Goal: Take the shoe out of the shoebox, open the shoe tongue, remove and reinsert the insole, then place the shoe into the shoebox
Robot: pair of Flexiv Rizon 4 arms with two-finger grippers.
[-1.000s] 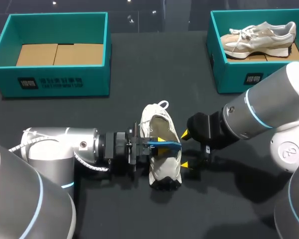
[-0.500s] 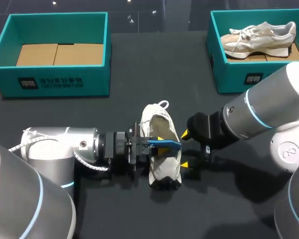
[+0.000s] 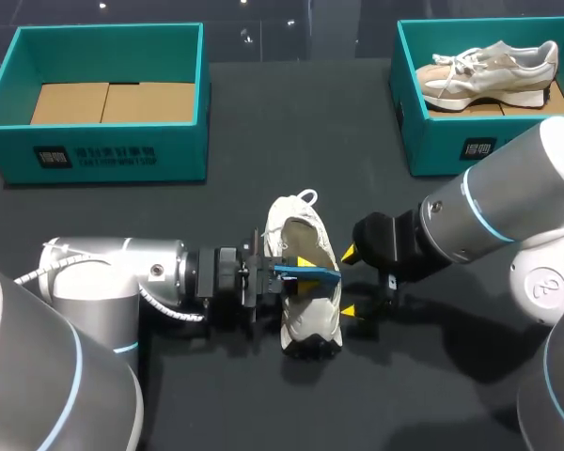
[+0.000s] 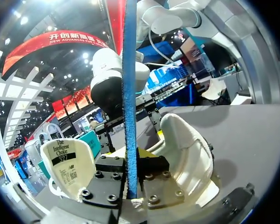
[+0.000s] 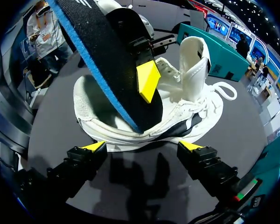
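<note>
Left gripper [image 3: 304, 270] clamps the insole [image 5: 112, 60] tilted over the shoe [image 3: 308, 324], likely to slide it through the opening; right gripper [image 3: 351, 281] sits wide open, empty, alongside, ready to steady the shoe.

Right gripper [image 5: 143, 146] spread beside shoe [image 5: 196, 102]; insole [image 5: 102, 60] tilted

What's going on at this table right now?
The left gripper is shut on the insole, holding it on edge over the white shoe that lies on the table between the two arms. One end of the insole is down at the shoe's opening; whether it is coming out or going back in can't be told. The right gripper is open beside the shoe, holding nothing. The left box has no shoe in it; the right box holds a second shoe.
</note>
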